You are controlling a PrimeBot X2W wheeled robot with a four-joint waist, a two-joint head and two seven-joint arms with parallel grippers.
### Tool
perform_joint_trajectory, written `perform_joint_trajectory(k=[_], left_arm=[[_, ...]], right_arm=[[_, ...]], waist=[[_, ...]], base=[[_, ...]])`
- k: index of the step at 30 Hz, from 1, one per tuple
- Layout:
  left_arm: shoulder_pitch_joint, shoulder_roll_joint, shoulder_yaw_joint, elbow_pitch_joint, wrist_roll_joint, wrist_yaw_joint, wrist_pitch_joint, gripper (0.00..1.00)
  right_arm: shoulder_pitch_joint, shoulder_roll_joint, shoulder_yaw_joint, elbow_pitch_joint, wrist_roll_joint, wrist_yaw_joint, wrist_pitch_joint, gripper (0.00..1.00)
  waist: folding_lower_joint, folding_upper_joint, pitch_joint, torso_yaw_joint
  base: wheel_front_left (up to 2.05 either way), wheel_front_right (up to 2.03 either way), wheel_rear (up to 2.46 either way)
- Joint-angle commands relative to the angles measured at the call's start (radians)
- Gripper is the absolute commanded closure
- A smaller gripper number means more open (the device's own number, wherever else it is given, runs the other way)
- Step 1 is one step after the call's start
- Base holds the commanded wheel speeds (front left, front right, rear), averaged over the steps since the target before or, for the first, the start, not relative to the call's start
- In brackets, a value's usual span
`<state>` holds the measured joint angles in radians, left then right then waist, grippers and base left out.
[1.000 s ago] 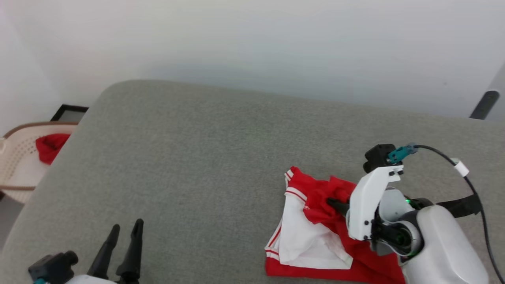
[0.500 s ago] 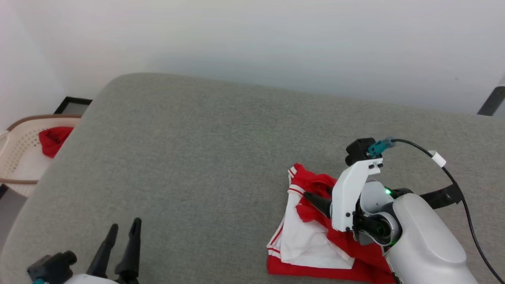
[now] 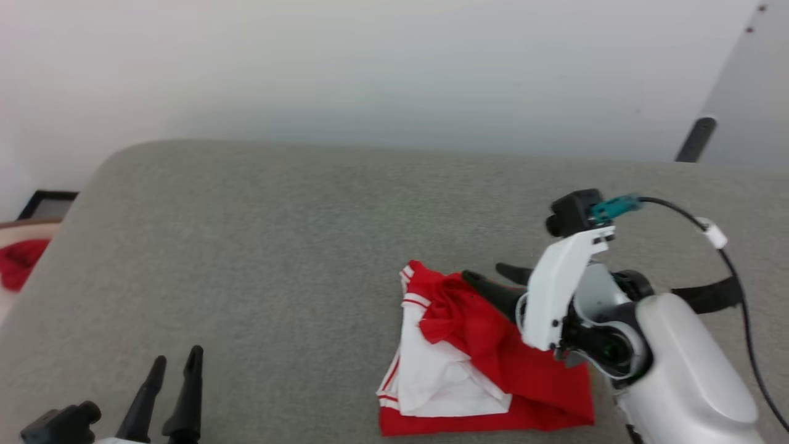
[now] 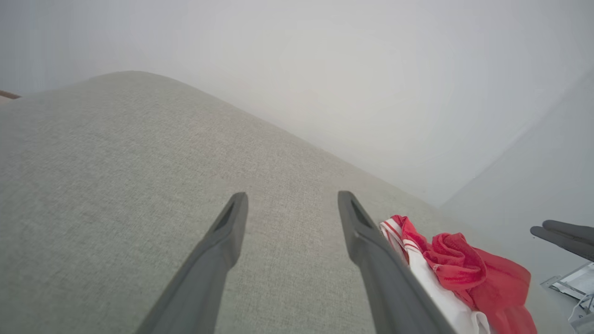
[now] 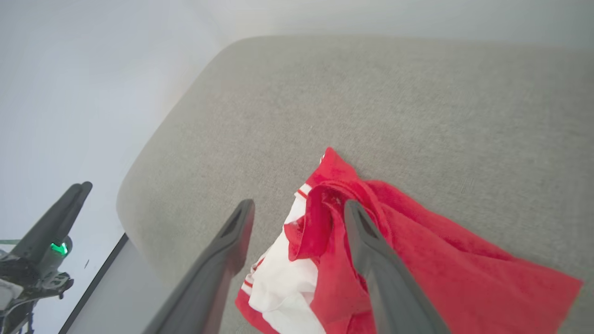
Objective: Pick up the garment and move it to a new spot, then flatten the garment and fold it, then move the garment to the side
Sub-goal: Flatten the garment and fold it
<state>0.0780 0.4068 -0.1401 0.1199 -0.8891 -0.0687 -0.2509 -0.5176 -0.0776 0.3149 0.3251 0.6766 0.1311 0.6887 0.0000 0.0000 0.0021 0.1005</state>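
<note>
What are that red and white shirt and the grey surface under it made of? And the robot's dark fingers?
The shirt looks like thin, soft, matte fabric: it crumples into loose folds. The grey surface seems a padded cushion in coarse woven cloth: speckled weave, rounded edge. The right hand's fingers look like hard, matte dark plastic or rubber; which, I cannot tell.

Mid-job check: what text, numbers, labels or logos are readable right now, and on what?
None: no word, number, brand or sign can be read in these views.
The garment lies bunched and folded on the grey cushion; its upturned side is plain red cloth, a white sleeve and stripe trim, with no print facing the cameras.
The right end effector has no legible marking.
</note>
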Motion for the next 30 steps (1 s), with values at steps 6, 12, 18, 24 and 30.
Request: perform_joint_trajectory(k=[6,12,18,24,30], left_arm=[[0.024,0.014,0.015,-0.018,0.004,0.016,-0.001,0.00],[0.040,0.019,0.025,-0.034,0.004,0.023,-0.003,0.00],[0.047,0.024,0.020,-0.040,0.009,0.024,0.000,0.00],[0.056,0.028,0.015,-0.039,0.015,0.024,-0.001,0.00],[0.072,0.032,0.031,-0.044,0.046,0.027,-0.007,0.00]], right_arm=[[0.064,-0.016,-0.055,-0.139,0.028,-0.001,0.015,0.00],[0.118,-0.037,-0.098,-0.284,0.063,-0.001,0.003,0.00],[0.174,-0.060,-0.177,-0.362,0.074,-0.001,-0.028,0.00],[0.226,-0.101,-0.255,-0.398,0.053,-0.001,-0.067,0.00],[0.281,-0.155,-0.314,-0.390,0.025,-0.001,-0.156,0.00]], waist=[[0.0000,0.0000,-0.016,-0.080],[0.0000,0.0000,-0.016,-0.121],[0.0000,0.0000,-0.018,-0.140],[0.0000,0.0000,-0.023,-0.148],[0.0000,0.0000,-0.030,-0.157]], base=[[0.00,0.00,0.00],[0.00,0.00,0.00],[0.00,0.00,0.00],[0.00,0.00,0.00],[0.00,0.00,0.00]])
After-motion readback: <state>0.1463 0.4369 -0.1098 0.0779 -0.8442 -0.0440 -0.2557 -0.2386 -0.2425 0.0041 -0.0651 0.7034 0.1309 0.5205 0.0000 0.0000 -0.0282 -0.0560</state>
